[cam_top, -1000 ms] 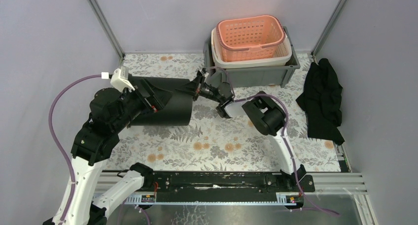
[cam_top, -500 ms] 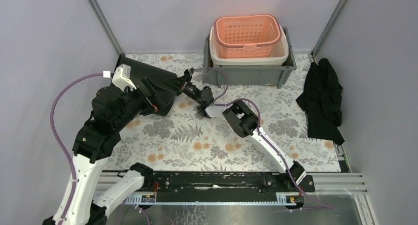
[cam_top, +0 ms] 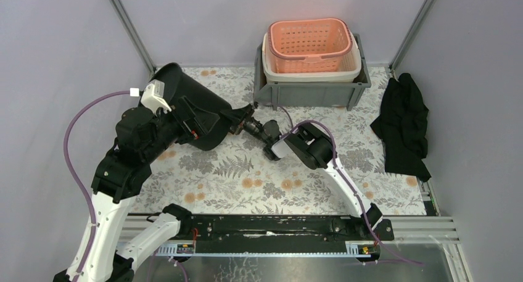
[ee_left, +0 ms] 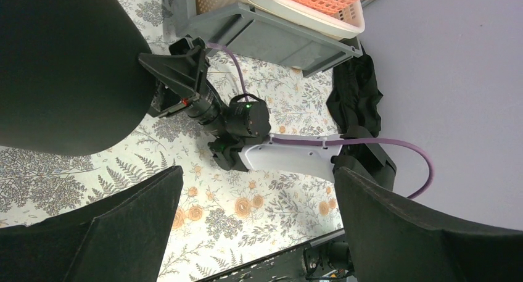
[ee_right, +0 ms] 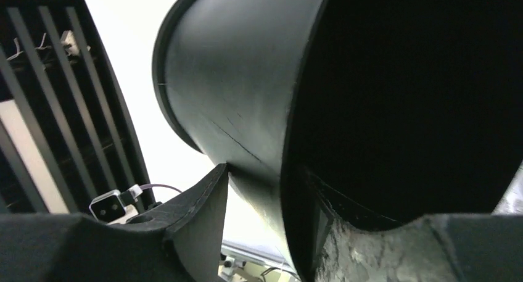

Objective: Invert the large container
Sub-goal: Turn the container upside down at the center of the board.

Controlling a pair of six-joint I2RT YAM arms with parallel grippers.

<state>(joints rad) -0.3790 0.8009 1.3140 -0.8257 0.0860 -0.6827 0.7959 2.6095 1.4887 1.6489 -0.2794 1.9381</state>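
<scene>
The large black container (cam_top: pixel 196 107) stands tilted at the back left of the floral table, its base raised toward the back left and its mouth facing down and to the right. My right gripper (cam_top: pixel 239 121) is opening at its rim; in the right wrist view (ee_right: pixel 271 232) one finger lies outside the wall and one inside the container (ee_right: pixel 247 97). My left gripper (cam_top: pixel 196 128) is against the container's near side, wide open and empty. In the left wrist view (ee_left: pixel 259 232) it frames my right arm over the table, with the container (ee_left: pixel 61 72) at the upper left.
A grey crate (cam_top: pixel 311 92) holding a beige basket and an orange basket (cam_top: pixel 311 44) stands at the back, just right of the container. A black cloth (cam_top: pixel 404 124) lies at the right edge. Frame posts rise at both back corners.
The container went from lying on its side to tilted, base up. My right arm swung with its rim; my left gripper stayed at its side.
</scene>
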